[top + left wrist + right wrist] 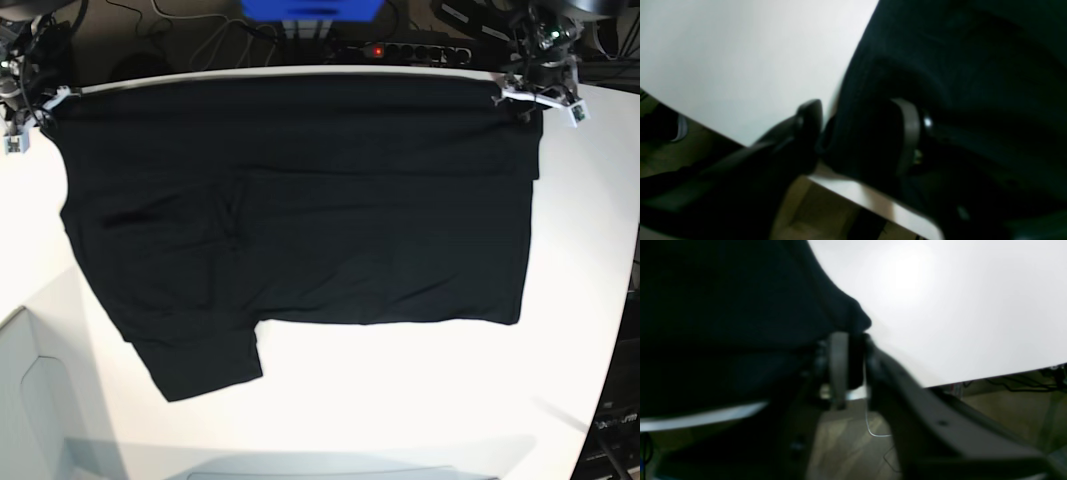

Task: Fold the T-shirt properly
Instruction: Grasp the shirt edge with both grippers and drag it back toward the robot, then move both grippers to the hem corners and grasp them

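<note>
Left wrist: left gripper (860,133) at bench (740,60) edge, jaws parted, black T-shirt (973,83) fold lying between them; fabric not pinched tight.

Right wrist: right gripper (853,363) at bench (957,306) edge, T-shirt (723,306) corner bunched between its fingers; blur, cannot tell whether clamped or slack.

Base: T-shirt (300,210) spread flat across white bench (420,400), top hem along far edge, one sleeve toward near-left. Left gripper (530,95) at far-right corner of cloth, right gripper (40,105) at far-left corner.

Left hand (860,133) jaws parted; right hand (853,363) jaws narrowly apart.
</note>
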Action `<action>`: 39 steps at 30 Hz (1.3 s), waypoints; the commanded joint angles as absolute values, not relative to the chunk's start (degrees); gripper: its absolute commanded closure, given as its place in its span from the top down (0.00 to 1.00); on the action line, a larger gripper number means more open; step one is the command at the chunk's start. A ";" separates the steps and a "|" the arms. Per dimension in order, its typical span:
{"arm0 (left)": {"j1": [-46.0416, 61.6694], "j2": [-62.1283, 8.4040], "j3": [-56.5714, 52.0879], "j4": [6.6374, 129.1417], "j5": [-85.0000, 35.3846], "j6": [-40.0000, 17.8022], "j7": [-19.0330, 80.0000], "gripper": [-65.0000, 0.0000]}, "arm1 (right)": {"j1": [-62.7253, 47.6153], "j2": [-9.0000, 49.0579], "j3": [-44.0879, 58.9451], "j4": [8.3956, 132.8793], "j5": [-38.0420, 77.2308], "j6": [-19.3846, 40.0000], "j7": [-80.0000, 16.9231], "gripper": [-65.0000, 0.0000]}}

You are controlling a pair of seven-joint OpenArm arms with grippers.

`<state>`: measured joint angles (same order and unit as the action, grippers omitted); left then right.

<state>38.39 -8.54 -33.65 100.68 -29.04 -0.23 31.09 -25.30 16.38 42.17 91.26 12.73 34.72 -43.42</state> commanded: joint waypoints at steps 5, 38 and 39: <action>40.22 -9.10 -34.42 107.03 -28.97 -0.22 30.11 0.66 | -24.92 17.63 45.76 92.26 13.05 34.33 -42.95 0.43; -12.26 -11.74 -30.73 75.03 -13.67 -0.22 29.93 0.67 | 32.57 17.45 24.57 42.59 -7.52 33.98 -15.69 0.44; -13.76 -11.91 -30.73 72.92 -12.88 -0.22 29.93 0.67 | 33.54 17.45 24.57 39.96 -7.96 33.63 -14.02 0.44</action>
<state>-12.71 -11.27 -30.65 71.61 -12.71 -0.08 31.18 31.73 16.67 24.58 38.59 -8.84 33.67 -15.31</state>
